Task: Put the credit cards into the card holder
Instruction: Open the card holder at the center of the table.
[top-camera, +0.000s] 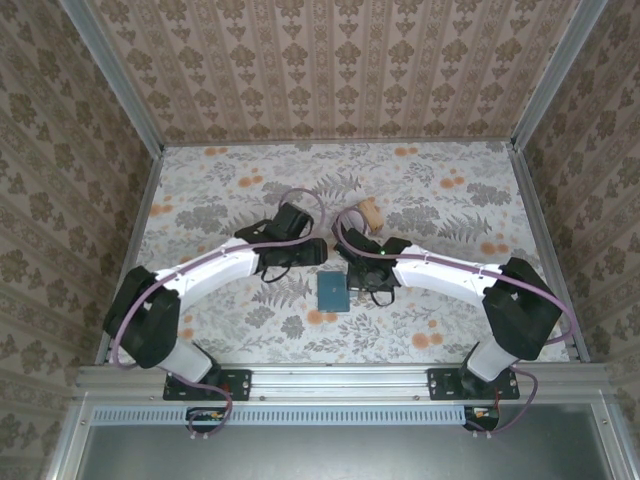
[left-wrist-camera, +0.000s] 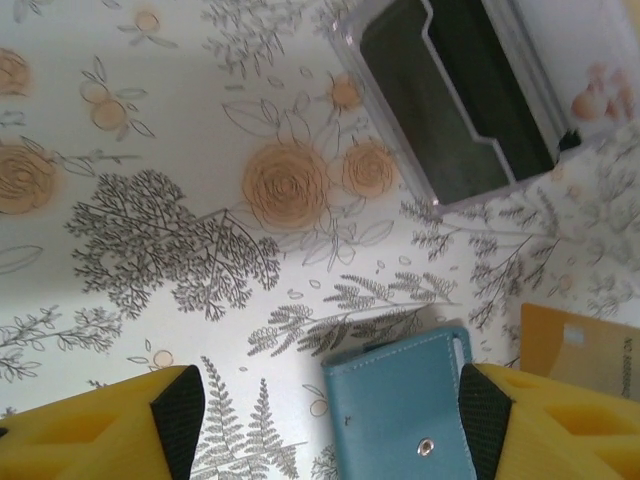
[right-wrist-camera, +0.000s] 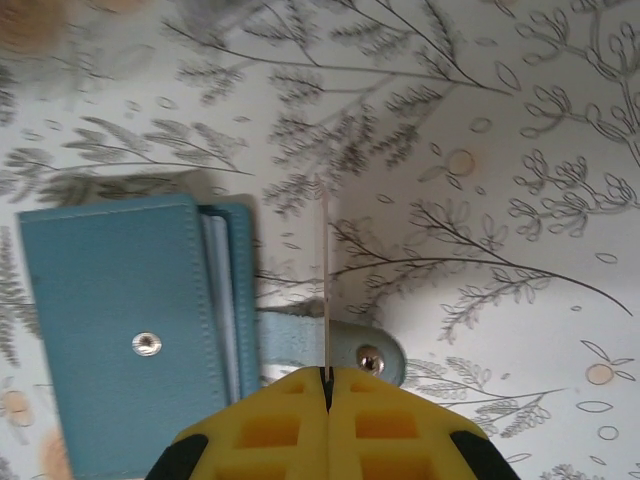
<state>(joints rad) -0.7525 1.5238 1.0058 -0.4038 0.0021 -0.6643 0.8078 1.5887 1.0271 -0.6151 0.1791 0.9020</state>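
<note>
The card holder (top-camera: 332, 292) is a flat teal wallet lying on the floral table between the two arms. In the left wrist view its snap-studded cover (left-wrist-camera: 400, 405) lies between the yellow fingers, closer to the right pad (left-wrist-camera: 485, 425). My left gripper (left-wrist-camera: 332, 428) is open and holds nothing. My right gripper (right-wrist-camera: 327, 380) is shut on a thin credit card (right-wrist-camera: 325, 280) seen edge-on, standing over the wallet's strap (right-wrist-camera: 345, 345), just right of the wallet (right-wrist-camera: 120, 330). A tan card (left-wrist-camera: 580, 350) shows at the right edge of the left wrist view.
A clear-walled box with a dark inside (left-wrist-camera: 455, 100) lies beyond the wallet. A small tan object (top-camera: 368, 212) sits behind the grippers. Patterned walls close in the table, with a metal rail along the near edge (top-camera: 340, 378).
</note>
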